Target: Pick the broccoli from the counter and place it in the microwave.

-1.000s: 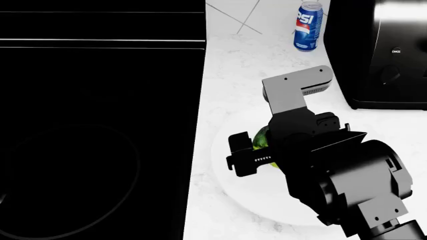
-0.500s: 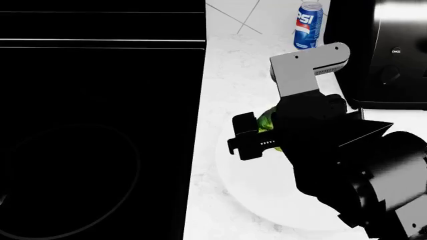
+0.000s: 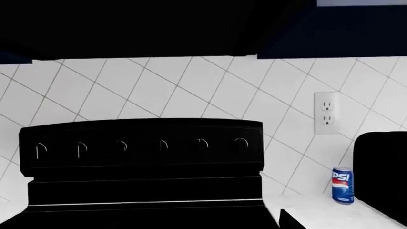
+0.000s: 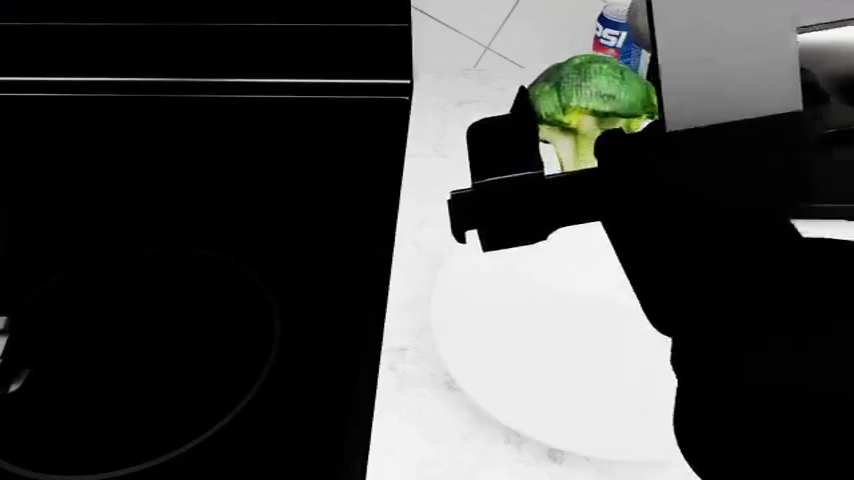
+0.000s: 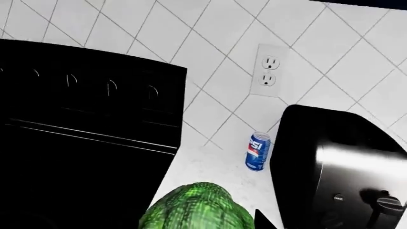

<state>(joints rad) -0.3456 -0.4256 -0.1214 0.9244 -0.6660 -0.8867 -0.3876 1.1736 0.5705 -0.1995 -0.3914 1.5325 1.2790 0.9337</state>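
- Stovetop (image 4: 200,250) fills the left of the head view, glossy black, with the range's control panel (image 3: 140,145) standing against the tiled wall; nothing is seen sitting on it.
- Counter (image 4: 420,420) runs just right of it, white marble-look, carrying a round white plate (image 4: 534,340) that looks bare from the head view, though the arm hides its right part.
- Right gripper (image 4: 567,165) hangs above the plate, its dark jaws closed narrowly on the pale stalk of the broccoli (image 4: 591,95), whose green crown stands upright above them; the right wrist view shows the crown close under the camera.
- Pepsi can (image 5: 257,151) stands upright at the back of the counter, near the wall and just beside the black appliance.
- Black appliance (image 5: 343,171) at the far right, with a shiny front and knobs, is taken to be a toaster; its inside cannot be seen.
- Progress, as I judge it: the pick is done and the floret is clear of the counter; carrying it across and setting it inside the microwave remains, and the door would probably have to be opened first.
- Left gripper shows only a dark fingertip at the bottom edge of the left wrist view, so its opening cannot be told.
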